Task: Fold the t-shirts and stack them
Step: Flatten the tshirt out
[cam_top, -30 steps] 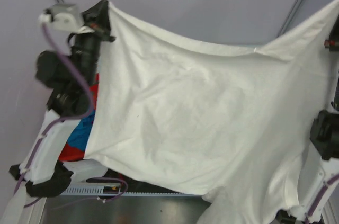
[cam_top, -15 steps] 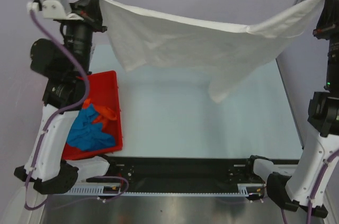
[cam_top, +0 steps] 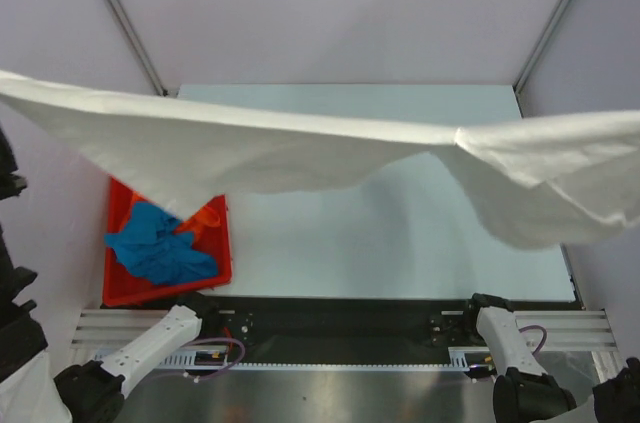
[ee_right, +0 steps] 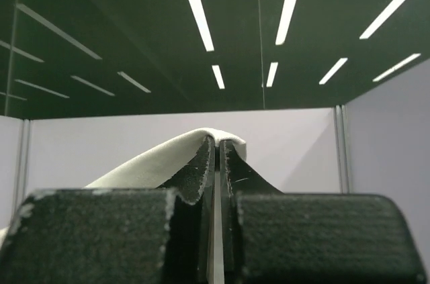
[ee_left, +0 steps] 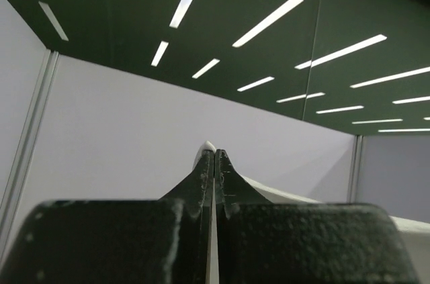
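A white t-shirt [cam_top: 300, 148] is stretched in the air across the whole top view, high above the table, sagging at the right. Both grippers are outside that view. In the left wrist view my left gripper [ee_left: 214, 153] is shut on the shirt, with white cloth [ee_left: 282, 193] showing at the tip and trailing right. In the right wrist view my right gripper [ee_right: 218, 143] is shut on the shirt too, and the cloth [ee_right: 154, 163] drapes over the fingertips and falls away left. A blue t-shirt [cam_top: 155, 248] and an orange one [cam_top: 205, 215] lie crumpled in the bin.
The red bin [cam_top: 120, 288] stands on the pale table [cam_top: 400, 233] at the near left, partly hidden by the raised shirt. Both arm bases sit at the near edge. Both wrist cameras look at the booth walls and ceiling lights.
Both arms have spread wider and moved out of the top view. The white shirt went from hanging like a curtain to a taut band across the view, uncovering the bin and table.
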### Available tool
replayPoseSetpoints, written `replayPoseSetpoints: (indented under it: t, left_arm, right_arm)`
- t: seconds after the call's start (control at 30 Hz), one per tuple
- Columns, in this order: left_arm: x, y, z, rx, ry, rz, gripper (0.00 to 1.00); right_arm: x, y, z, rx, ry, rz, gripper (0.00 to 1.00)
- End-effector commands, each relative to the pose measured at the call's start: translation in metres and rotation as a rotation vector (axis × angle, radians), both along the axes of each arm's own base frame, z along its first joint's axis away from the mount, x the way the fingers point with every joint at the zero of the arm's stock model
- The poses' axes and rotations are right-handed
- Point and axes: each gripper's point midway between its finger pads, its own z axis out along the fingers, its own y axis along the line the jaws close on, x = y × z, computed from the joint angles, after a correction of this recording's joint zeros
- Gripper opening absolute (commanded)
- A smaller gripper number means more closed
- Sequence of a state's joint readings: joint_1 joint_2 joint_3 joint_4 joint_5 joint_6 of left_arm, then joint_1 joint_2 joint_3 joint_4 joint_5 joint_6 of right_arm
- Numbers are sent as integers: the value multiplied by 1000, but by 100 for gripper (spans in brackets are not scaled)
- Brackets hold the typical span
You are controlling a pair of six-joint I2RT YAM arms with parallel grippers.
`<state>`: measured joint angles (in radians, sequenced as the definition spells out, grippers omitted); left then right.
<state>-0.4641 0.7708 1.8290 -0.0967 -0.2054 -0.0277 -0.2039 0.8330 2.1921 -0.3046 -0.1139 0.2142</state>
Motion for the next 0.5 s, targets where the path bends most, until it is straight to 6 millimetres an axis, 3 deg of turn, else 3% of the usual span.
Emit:
replayPoseSetpoints:
  t: [0.0,0.1,0.13,0.23,0.3,0.33,0.37,0.43,0.47]
  left_arm:
    - [-4,-3,0,17,14,-20,0]
    - [13,-12,-2,31,37,-23,0]
    - [25,-18,-6,44,57,-26,0]
    - [76,-47,-26,85,132,-40,0]
    - [131,-74,-62,136,240,-41,0]
    - [144,-80,-69,141,248,-41,0]
    - [170,-91,-94,162,305,-35,0]
    - [206,-105,-120,178,355,-19,0]
    - [227,-114,-148,201,409,-9,0]
  right_arm:
    - [-2,-5,3,29,9,-1,0]
    - [12,-9,-1,37,38,-6,0]
    - [30,-13,-7,41,74,-5,0]
    - [87,-23,-33,57,189,-11,0]
    - [116,-29,-49,62,233,-20,0]
    - [152,-36,-75,74,317,-26,0]
    - [172,-40,-92,81,359,-28,0]
    - [204,-46,-115,88,400,-31,0]
    - [241,-53,-156,105,504,-36,0]
